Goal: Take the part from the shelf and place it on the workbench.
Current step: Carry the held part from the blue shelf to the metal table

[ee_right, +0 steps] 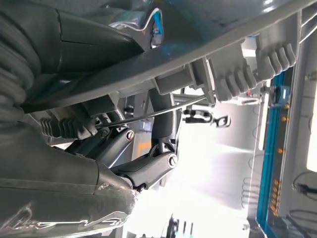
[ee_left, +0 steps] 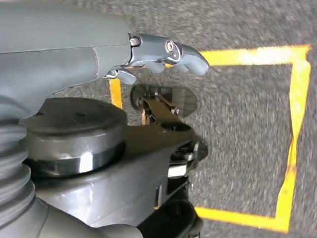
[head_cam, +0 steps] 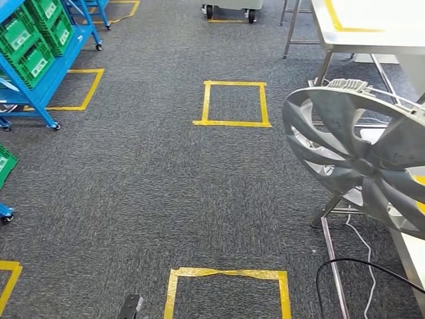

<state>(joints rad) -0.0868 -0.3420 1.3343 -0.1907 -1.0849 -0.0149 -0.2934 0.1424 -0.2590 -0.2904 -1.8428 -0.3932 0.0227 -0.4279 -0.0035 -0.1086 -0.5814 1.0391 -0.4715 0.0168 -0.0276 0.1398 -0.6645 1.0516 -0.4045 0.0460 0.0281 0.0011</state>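
Grey carpet floor (head_cam: 140,199) marked with yellow tape squares (head_cam: 233,103). Blue shelf (head_cam: 45,73) with green crates (head_cam: 35,40) stands well left of the nearest square. White table (head_cam: 370,26) far right of it. Silver wheel-cover part (head_cam: 360,156) held up right of the square, before the table. Right hand (ee_right: 149,163) grips the part's rim. Left hand (ee_left: 157,54) holds nothing, fingers slightly curled, over floor.

Evenly lit from overhead across the carpet (head_cam: 125,179), soft shadows. Motion-smeared yellow tape (ee_left: 295,124) in left wrist view. Blown-out white glare behind dim right hand (ee_right: 142,163).
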